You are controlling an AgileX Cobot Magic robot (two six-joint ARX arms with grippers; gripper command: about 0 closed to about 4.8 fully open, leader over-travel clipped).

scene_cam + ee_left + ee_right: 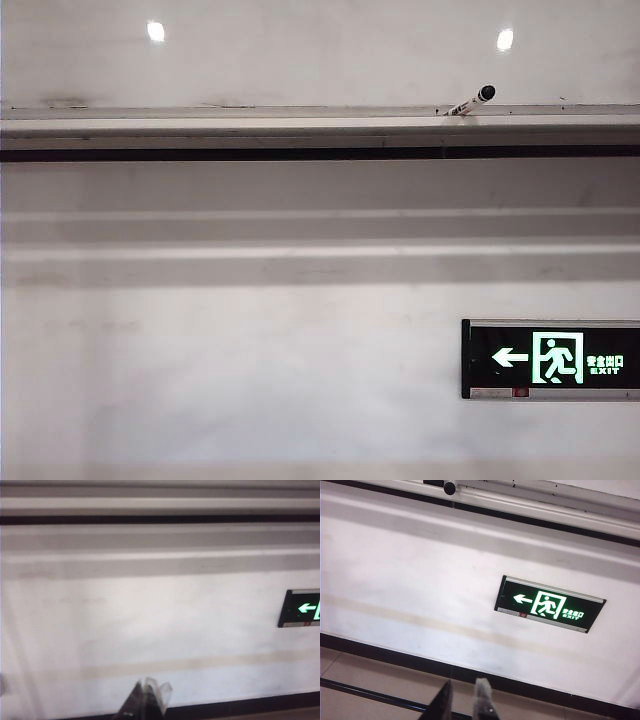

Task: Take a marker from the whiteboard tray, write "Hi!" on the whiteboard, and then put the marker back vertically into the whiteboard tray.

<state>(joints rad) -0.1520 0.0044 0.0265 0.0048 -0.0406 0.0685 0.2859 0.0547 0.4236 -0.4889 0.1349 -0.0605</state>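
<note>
The marker (472, 101) leans tilted in the whiteboard tray (250, 125), right of centre, its black cap pointing up and to the right. Above the tray is the glossy whiteboard (320, 60), which mirrors two ceiling lights. Neither gripper shows in the exterior view. In the right wrist view the marker's black cap (449, 487) sticks out from the tray (530, 500), far from my right gripper (465, 697), which is open with nothing between its fingers. My left gripper (148, 696) is blurred, its tips together and holding nothing, well below the tray (160, 503).
A lit green exit sign (550, 360) hangs on the matt white wall below the tray, also seen as the exit sign (550, 604) in the right wrist view. Pale stepped mouldings (320, 240) run under the tray. A black skirting (395, 660) and a tan floor lie below.
</note>
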